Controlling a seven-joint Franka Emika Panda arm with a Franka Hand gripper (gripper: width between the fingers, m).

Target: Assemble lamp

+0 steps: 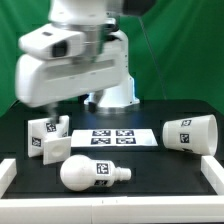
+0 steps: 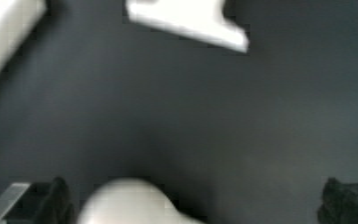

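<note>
In the exterior view the boxy white lamp base stands at the left. The round bulb lies on its side in front of it, neck toward the exterior view's right. The tapered shade lies on its side at the right. The arm's white wrist hangs above the base and bulb, and its dark fingers show below it. In the blurred wrist view my gripper is open, with dark fingertips far apart and nothing held. A rounded white shape, probably the bulb, lies between them, nearer one finger.
The marker board lies flat between base and shade. A white angular piece shows far off in the wrist view; I cannot tell which it is. A white rim borders the black table. The arm's pedestal stands behind.
</note>
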